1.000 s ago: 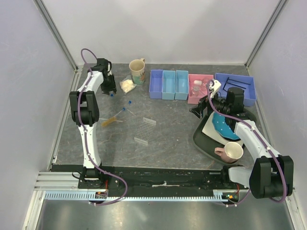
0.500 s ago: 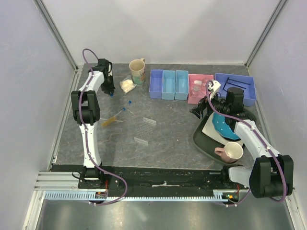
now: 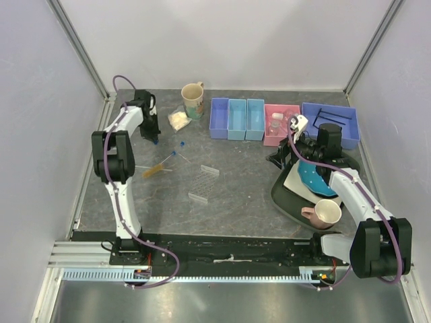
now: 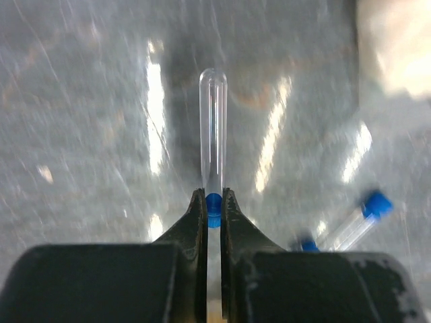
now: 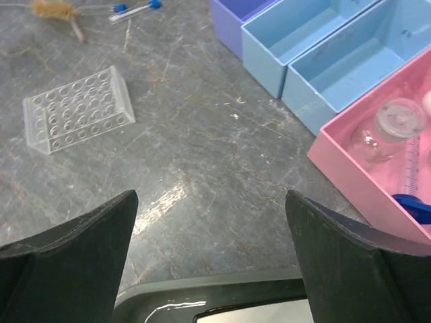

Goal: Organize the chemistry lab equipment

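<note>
Blue-capped tube (image 4: 213, 128) pinched between left fingers (image 4: 194, 229).

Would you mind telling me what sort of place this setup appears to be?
Likely a walled robot test cell set up as a chemistry bench: coloured bins, a clear tube rack and a blue-capped tube.
</note>
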Available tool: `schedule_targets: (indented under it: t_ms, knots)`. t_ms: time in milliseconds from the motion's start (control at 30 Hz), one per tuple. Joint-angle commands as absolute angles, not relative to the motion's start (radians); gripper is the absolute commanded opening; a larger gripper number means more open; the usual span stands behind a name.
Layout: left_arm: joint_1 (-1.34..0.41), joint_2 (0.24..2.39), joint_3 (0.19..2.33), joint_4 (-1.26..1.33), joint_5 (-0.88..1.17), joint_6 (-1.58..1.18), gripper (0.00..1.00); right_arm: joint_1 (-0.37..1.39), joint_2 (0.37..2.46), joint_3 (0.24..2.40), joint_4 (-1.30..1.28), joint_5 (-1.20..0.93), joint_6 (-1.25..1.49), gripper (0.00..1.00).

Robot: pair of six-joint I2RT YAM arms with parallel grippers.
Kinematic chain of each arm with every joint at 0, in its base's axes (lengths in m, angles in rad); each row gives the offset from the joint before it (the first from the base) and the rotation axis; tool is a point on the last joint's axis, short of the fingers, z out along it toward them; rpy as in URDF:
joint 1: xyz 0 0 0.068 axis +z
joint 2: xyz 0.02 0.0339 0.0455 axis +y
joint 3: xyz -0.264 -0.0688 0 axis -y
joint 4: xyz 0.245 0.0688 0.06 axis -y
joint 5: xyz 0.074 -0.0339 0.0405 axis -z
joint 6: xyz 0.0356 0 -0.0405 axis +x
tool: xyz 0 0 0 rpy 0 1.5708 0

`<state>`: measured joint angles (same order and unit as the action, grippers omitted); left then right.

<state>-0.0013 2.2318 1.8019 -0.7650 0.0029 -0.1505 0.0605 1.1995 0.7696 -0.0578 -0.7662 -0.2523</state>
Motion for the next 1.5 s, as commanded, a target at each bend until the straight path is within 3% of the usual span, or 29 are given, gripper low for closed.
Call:
schedule_targets:
  t_ms: [0, 233, 367, 533, 700, 1000, 1300, 1467]
  knots:
    - [-0.005, 1.999, 1.681, -0.693, 0.119, -0.117, 0.02, 0.057, 1.189, 0.805, -0.089, -0.922, -0.339, 0.98]
    - [-0.043, 1.691, 1.381, -0.692, 0.411, -0.124, 0.02, 0.057, 1.155, 0.784, -0.187, -1.084, -0.514, 0.98]
    - [-0.13, 1.484, 1.175, -0.618, 0.609, -0.192, 0.02, 0.061, 1.147, 0.796, -0.359, -1.156, -0.817, 0.98]
    - [-0.319, 1.373, 0.994, -0.535, 0.909, -0.282, 0.02, 0.084, 1.17, 0.827, -0.789, -1.25, -1.367, 0.98]
    - [-0.545, 1.382, 0.94, -0.454, 1.006, -0.371, 0.02, 0.118, 1.224, 0.978, -1.213, -1.272, -1.777, 0.98]
    - [-0.805, 1.546, 1.037, -0.314, 0.985, -0.495, 0.02, 0.363, 1.103, 1.037, -1.221, -1.014, -1.665, 0.93]
    - [-0.894, 1.632, 1.103, -0.27, 0.974, -0.528, 0.02, 0.489, 1.085, 1.009, -1.116, -0.934, -1.477, 0.74]
    - [-0.896, 1.621, 1.072, -0.244, 0.973, -0.548, 0.02, 0.581, 1.101, 0.979, -1.066, -0.802, -1.427, 0.57]
